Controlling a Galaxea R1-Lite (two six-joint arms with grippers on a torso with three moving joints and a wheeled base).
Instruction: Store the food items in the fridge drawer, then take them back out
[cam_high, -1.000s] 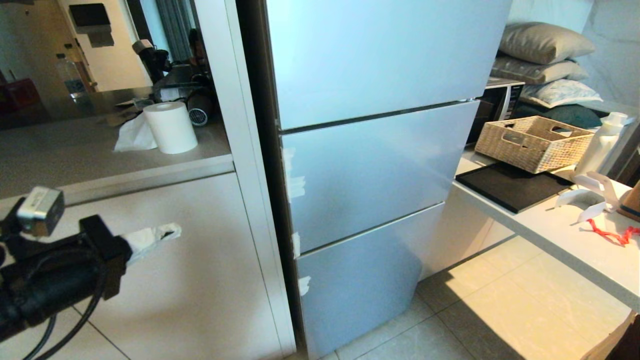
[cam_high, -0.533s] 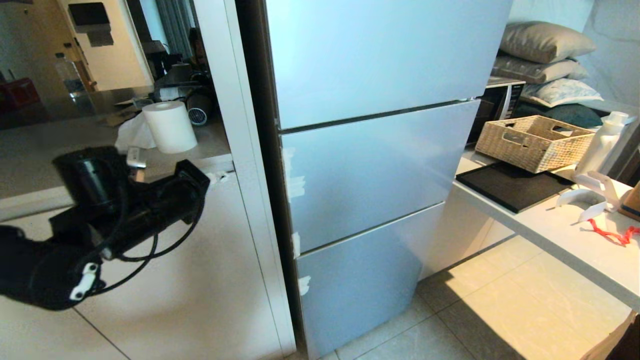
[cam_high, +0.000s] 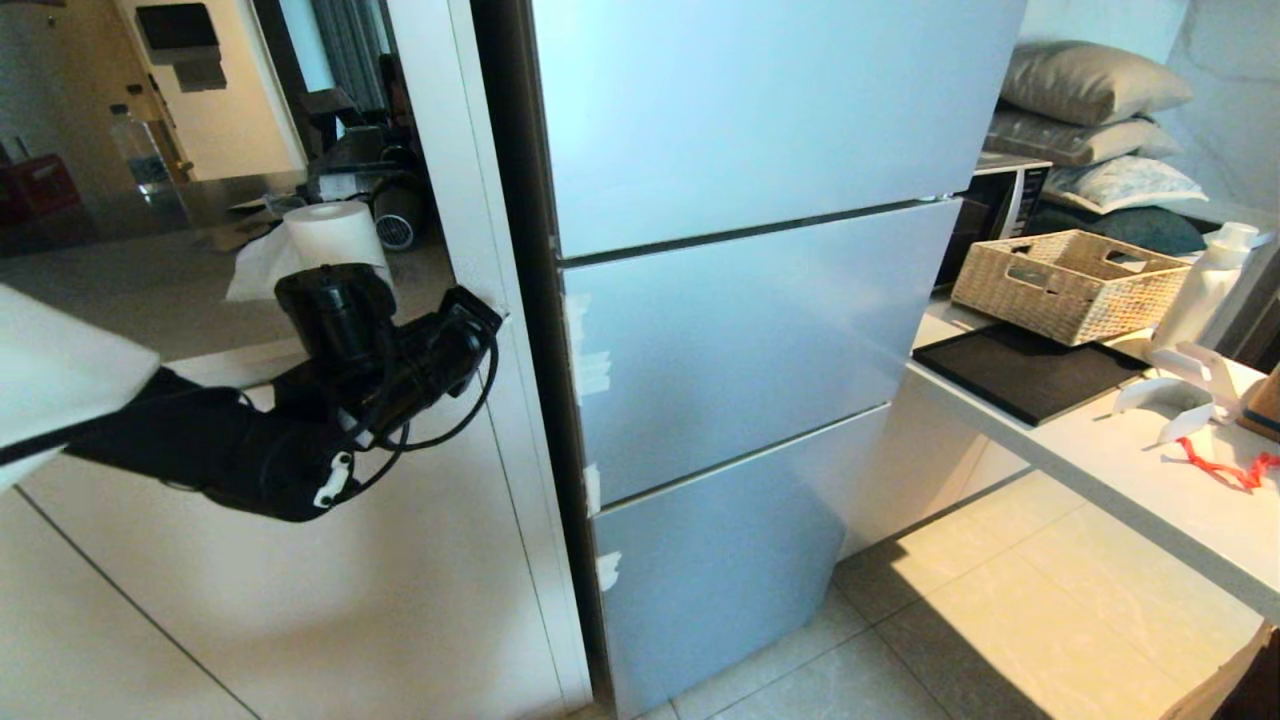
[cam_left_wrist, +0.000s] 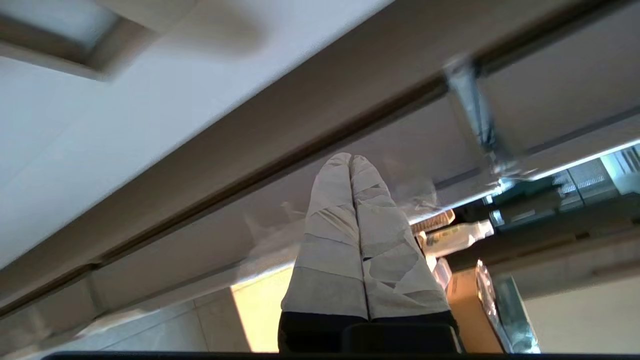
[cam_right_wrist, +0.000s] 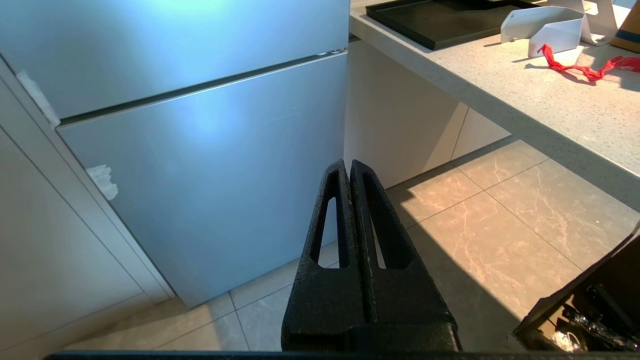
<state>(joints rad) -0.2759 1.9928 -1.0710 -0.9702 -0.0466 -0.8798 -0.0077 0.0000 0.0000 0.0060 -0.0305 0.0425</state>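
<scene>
left claw (cam_high: 497, 312) beside closed fridge (cam_high: 740, 330)

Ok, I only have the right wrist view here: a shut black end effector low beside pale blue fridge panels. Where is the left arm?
Observer: The head view shows the left end effector raised at the white upright frame, just left of the tall pale silver-blue fridge and near the top of its middle door.
Operator: Is it open, or holding anything?
Observer: Its white-wrapped fingers are pressed together and empty.
Operator: Any fridge door open?
Observer: No, all three flat panels are shut, and no drawer or food shows.
</scene>
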